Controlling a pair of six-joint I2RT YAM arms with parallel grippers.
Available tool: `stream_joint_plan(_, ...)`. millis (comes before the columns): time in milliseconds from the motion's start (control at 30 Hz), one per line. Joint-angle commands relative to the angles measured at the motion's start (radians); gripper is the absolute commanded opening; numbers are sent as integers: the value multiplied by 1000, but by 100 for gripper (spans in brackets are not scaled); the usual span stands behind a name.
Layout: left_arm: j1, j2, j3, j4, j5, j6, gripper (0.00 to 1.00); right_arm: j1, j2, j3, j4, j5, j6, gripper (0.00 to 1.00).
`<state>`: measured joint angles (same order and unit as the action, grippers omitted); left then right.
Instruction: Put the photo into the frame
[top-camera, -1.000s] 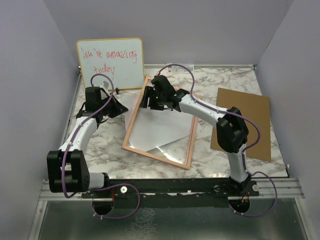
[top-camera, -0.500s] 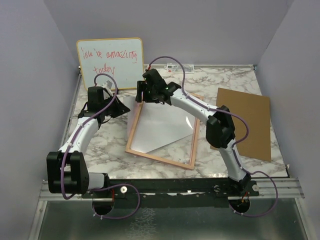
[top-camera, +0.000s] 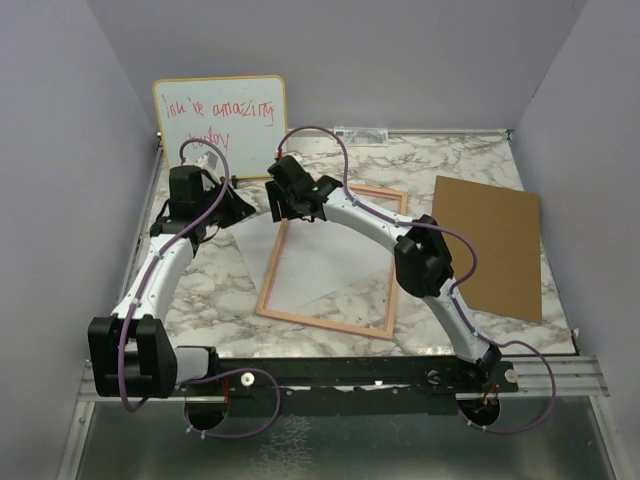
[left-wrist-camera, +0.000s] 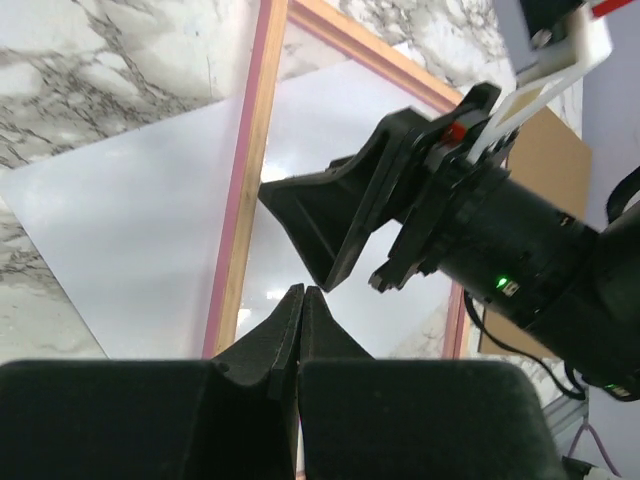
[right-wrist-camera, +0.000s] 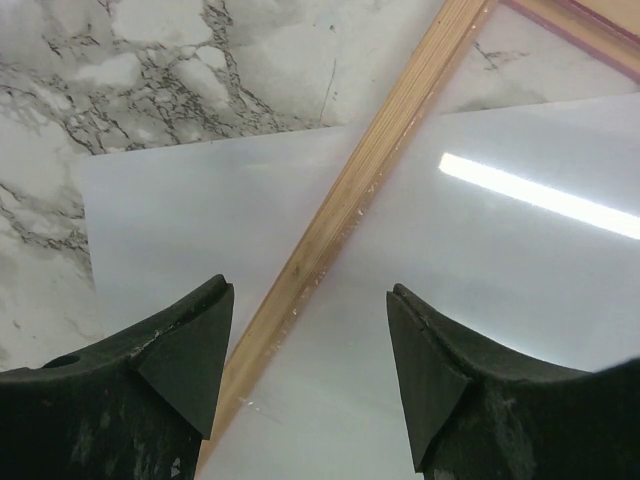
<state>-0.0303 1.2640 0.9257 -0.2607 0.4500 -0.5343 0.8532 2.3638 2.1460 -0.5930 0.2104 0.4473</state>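
Aligning photo (right-wrist-camera: 180, 220) with frame (right-wrist-camera: 368, 180): right gripper (right-wrist-camera: 310, 290) hangs open over its rail, left gripper (left-wrist-camera: 301, 292) closed; next move should slide photo inside.

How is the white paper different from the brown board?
The photo shows its white side; the brown board is plain brown. The photo lies partly under the frame, a corner poking out left; the brown board lies apart from it, at the right. Both are flat rectangles on the marble table.
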Motion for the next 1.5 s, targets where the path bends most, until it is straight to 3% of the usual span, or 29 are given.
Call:
stream_joint_plan(0, 0, -37, 79, -77, -118, 32, 0, 18, -11, -23, -19, 81, -41, 68)
stream_joint_plan(133, 0, -7, 73, -139, -181, 17, 0, 17, -40, -59, -2, 45, -23, 68)
stream_joint_plan(167, 0, 4, 59, -146, -185, 6, 5, 18, -39, -61, -3, 27, -15, 68)
stream_joint_plan(267, 0, 41, 13, -153, -231, -9, 34, 18, -41, -69, 0, -26, 10, 67)
stream_joint_plan(300, 0, 58, 3, -153, -256, -7, 40, 18, -43, -75, 4, -39, 18, 67)
stream_joint_plan(500, 4, 187, 5, -113, -321, 20, 53, 18, -71, -104, 33, -86, 54, 60)
stream_joint_plan(767, 21, 320, 68, -86, -357, 33, 76, 10, -129, -149, 43, -27, 67, 61)
stream_joint_plan(933, 56, 371, 67, -85, -350, 22, 79, -4, -144, -171, 80, -66, 40, 61)
stream_joint_plan(1167, 91, 415, 7, -42, -224, -17, 80, -3, -58, -74, 119, -270, 9, 60)
stream_joint_plan(1467, 132, 466, -62, 24, -133, -52, 68, -3, 179, 210, 45, -293, -9, 58)
